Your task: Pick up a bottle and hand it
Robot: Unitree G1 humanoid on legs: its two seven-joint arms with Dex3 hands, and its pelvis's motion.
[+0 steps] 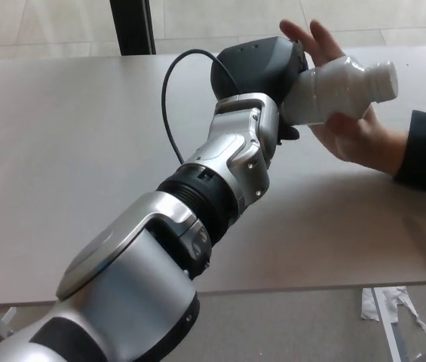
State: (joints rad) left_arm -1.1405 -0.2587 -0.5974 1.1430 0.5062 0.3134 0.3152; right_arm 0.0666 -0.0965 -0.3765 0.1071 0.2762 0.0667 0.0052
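The left hand [262, 68] is clamping the white bottle [341, 89], hiding its base; a person's hand [352, 124] is cupping it near the bench's [62, 151] far edge.

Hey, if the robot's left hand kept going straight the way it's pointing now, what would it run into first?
The left hand, shut on the white bottle, points toward picture right. Most likely the bottle would press first into the person's open hand cupped just beyond and under it; they look to be touching already, though depth is hard to judge.

Pale grey table [69, 151], bare top.
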